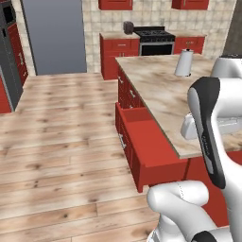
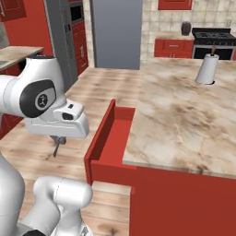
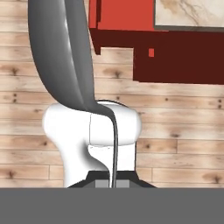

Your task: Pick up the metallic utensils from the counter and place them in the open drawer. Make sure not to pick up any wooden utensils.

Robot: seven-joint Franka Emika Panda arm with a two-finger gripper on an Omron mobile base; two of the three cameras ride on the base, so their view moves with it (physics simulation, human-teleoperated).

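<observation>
Wooden plank flooring (image 1: 56, 137) spreads through a rendered kitchen with red cabinets, a grey refrigerator (image 2: 116, 32) and a black stove (image 1: 155, 40) along the far wall. Set out over that floor, the robot's hand (image 2: 57, 145) hangs in the right base view, with the open drawer (image 2: 113, 138) to its right and the marbled table (image 2: 184, 120) beyond that. In the hand view, its 2 dark fingertips (image 3: 101, 184) are clamped together on the thin handle of a silver-grey metal spoon (image 3: 65, 52), whose large bowl curves away from the hand toward the top of that view, in front of the floor and the red drawer. From the right base view the spoon shows as a thin dark sliver hanging below the hand, above the floor, just outside the drawer's flat front panel. The drawer's inside shows plain red, and I cannot tell whether anything lies in it. Far beyond the hand, a white paper towel roll (image 2: 206, 69) stands upright on the table.
</observation>
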